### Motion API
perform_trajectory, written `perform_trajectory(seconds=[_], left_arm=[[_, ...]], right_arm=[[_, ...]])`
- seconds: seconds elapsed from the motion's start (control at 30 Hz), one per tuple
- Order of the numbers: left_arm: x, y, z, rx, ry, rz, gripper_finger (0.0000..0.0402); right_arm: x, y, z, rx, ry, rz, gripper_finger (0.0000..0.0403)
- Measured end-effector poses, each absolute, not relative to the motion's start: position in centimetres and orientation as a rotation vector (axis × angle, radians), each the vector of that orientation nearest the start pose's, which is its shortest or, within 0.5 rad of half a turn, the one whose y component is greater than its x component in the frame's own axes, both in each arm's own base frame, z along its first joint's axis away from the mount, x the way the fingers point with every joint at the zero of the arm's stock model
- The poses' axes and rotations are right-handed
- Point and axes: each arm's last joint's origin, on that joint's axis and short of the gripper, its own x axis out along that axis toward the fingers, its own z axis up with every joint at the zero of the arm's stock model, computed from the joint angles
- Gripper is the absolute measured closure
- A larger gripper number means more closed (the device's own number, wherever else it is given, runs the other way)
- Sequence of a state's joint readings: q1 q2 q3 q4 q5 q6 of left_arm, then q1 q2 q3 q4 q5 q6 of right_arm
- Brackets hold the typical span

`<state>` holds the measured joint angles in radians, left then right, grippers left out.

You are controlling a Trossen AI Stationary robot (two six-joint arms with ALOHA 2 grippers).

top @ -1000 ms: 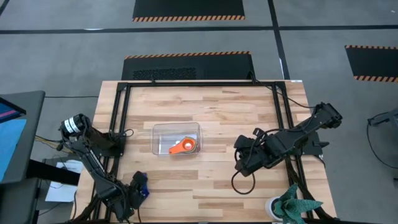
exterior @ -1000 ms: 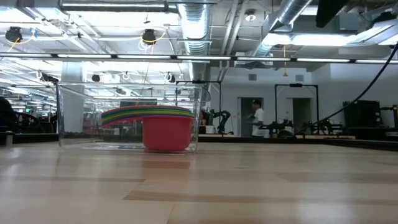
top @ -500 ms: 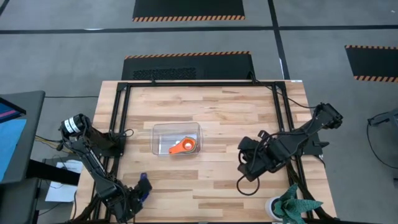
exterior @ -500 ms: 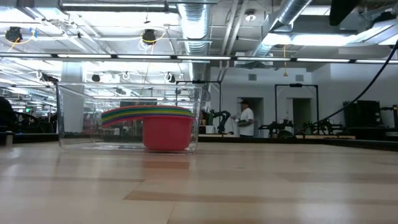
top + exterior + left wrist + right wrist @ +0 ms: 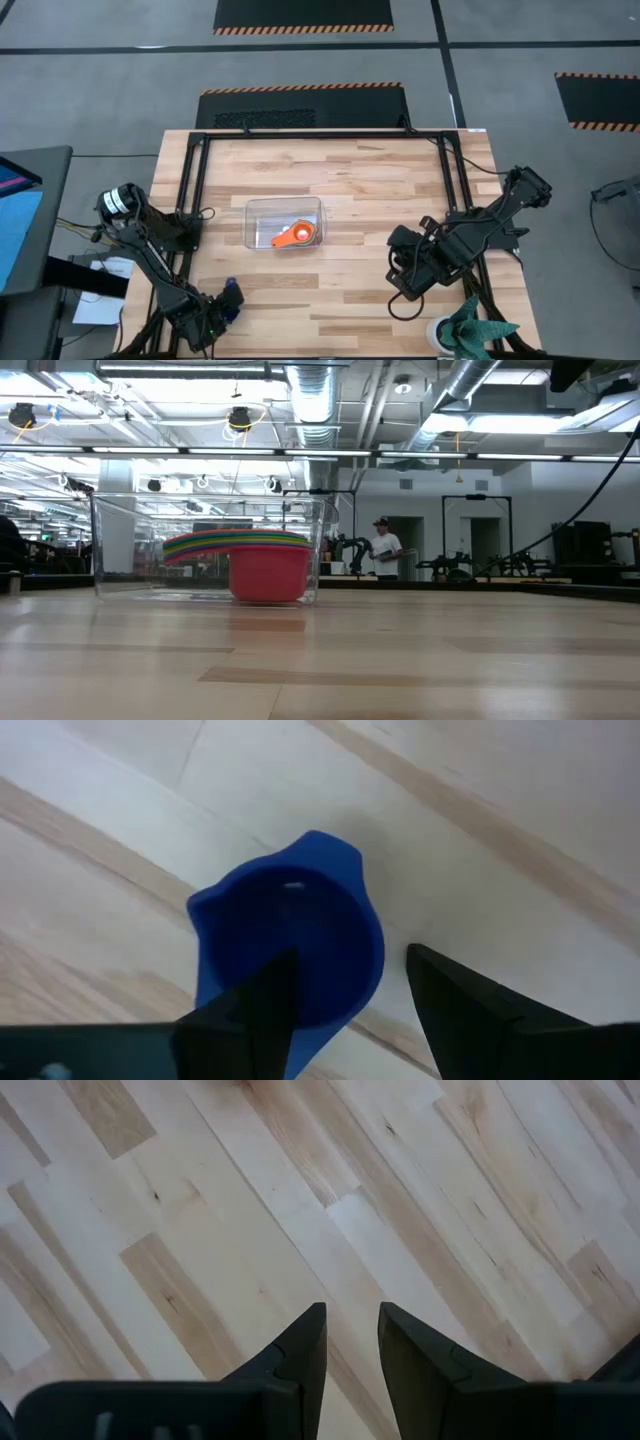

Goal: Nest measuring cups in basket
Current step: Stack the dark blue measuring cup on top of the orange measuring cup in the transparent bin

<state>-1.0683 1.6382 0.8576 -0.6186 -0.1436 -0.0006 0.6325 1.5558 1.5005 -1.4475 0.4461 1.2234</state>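
The clear basket (image 5: 256,207) stands mid-table and shows in the low view as basket (image 5: 110,545). Several nested measuring cups (image 5: 266,568) sit in it, a red one at the bottom and the orange cup (image 5: 296,236) on top. The dark blue cup (image 5: 285,925) is at the near-left corner, mouth toward the wrist camera. My left gripper (image 5: 350,955) is open right over it, and shows from above as left gripper (image 5: 228,300). My right gripper (image 5: 351,1308) is open over bare wood, near-right of the basket, seen from above as right gripper (image 5: 401,281). My left gripper comes at the dark blue cup from above. One finger (image 5: 262,1005) stands over the cup's mouth. The other finger (image 5: 452,1005) stands outside its wall (image 5: 375,945), with a strip of table between them. I cannot tell whether either finger touches the cup.
A black frame (image 5: 190,190) runs along the table's left, far and right edges. A potted plant (image 5: 470,335) stands at the near-right corner. Bare wood lies around the basket. A person (image 5: 382,552) walks in the room far behind the table.
My right gripper has moved toward the near edge and a little to the right, away from the basket, staying open. The basket and its cups have kept still. The person in the background has walked leftward.
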Motion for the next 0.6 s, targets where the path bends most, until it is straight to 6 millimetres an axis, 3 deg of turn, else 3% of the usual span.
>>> perform_trajectory(seconds=[0.3,0.6], left_arm=[[13.3,-23.2,13.7,0.833,1.168,-0.795,0.0238],[14.6,-23.0,13.8,0.640,1.203,-0.693,0.0388]], right_arm=[[22.3,15.3,32.0,0.282,1.112,-0.596,0.0285],[22.3,15.3,32.0,0.282,1.112,-0.596,0.0285]])
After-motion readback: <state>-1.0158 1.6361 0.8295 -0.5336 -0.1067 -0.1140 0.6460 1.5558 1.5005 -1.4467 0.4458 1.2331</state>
